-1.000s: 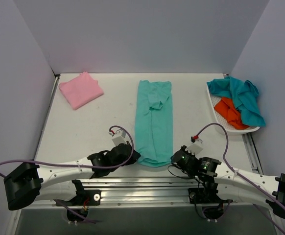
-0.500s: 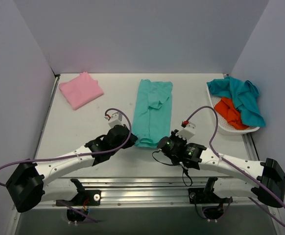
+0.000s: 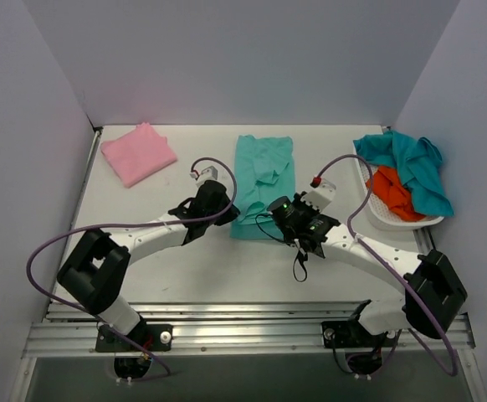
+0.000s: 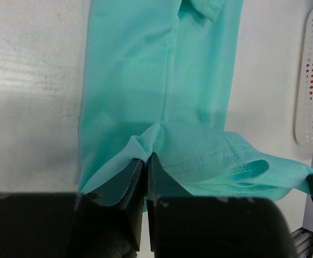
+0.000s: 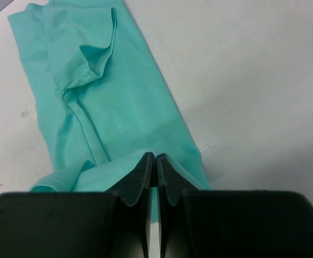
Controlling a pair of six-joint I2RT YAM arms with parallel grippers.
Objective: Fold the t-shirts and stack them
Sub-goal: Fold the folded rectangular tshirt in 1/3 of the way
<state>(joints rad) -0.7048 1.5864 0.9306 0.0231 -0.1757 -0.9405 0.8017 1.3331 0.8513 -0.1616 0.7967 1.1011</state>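
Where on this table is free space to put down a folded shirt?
Bare table lies between the pink shirt and the green shirt, and along its front edge. Crowded: the green shirt's near end, where the left gripper and right gripper pinch it, and the full basket.

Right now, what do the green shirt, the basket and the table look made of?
Green shirt: soft knit cloth, matte; it drapes, creases and shows a stitched hem.
Basket: likely white plastic, slightly glossy; its wall is a regular grid of holes.
Table: hard, smooth white top, perhaps laminate or painted board; faint scuffs are visible, but the material itself is unclear.
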